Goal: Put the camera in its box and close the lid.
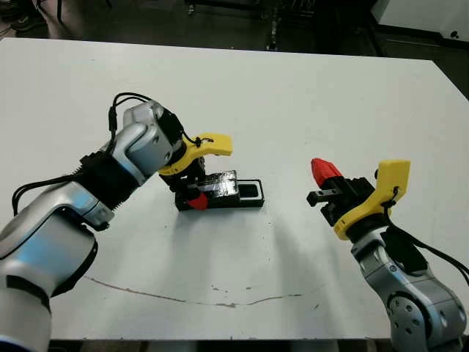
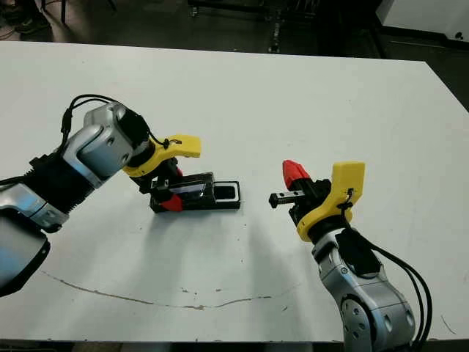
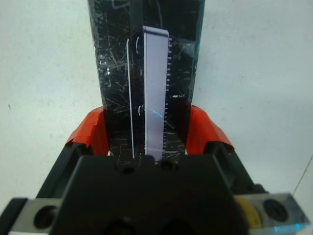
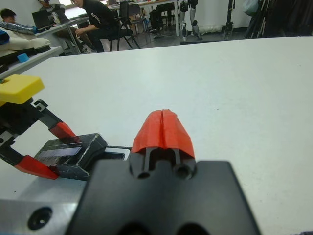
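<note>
My left gripper (image 1: 194, 191) is shut on the glossy black lid (image 1: 220, 185), one red finger (image 3: 95, 129) on each long side. The lid lies over most of the box (image 1: 260, 192) near the table's middle. The box's end toward my right arm stays uncovered, with a white-lined rim around a dark inside. The camera is hidden or cannot be made out under the lid. My right gripper (image 1: 322, 171) hovers to the right of the box, apart from it, shut with its red tips together and empty. It points level toward the table's far side.
A thin dark scratch (image 1: 190, 297) runs across the white table (image 1: 293, 95) near the front edge. Beyond the far edge are a dark floor and chair legs. A seated person (image 4: 98, 19) and desks show far behind in the right wrist view.
</note>
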Tool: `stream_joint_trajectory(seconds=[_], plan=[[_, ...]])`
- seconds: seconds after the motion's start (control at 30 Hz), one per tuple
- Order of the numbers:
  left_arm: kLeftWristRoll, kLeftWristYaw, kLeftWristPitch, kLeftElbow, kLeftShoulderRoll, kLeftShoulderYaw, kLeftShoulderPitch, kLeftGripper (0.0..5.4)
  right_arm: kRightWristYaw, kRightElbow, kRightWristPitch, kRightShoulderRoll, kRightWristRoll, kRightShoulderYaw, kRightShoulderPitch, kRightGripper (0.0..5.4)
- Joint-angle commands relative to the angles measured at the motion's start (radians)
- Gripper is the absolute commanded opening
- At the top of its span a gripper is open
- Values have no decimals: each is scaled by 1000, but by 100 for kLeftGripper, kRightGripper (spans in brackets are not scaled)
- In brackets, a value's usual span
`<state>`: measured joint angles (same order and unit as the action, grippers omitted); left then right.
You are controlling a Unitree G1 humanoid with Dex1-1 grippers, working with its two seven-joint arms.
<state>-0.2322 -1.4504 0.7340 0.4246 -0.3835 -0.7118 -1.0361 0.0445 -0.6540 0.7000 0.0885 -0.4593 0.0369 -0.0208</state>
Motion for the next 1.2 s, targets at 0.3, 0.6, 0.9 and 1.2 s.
stream_joint_trajectory(seconds=[0.3,0.6,0.9,1.2], plan=[[26,25,145,-5,88,-35,23,317,-9,-9,25,8,-3,14,9,0],[54,31,115,-22,85,-18,37,317,-9,-8,19,8,5,10,10,0],[52,44,63,-6,100,-5,40,317,-11,-14,32,8,-4,20,11,0],[48,50,-31,24,129,12,16,317,4,-7,33,18,-8,35,3,0]])
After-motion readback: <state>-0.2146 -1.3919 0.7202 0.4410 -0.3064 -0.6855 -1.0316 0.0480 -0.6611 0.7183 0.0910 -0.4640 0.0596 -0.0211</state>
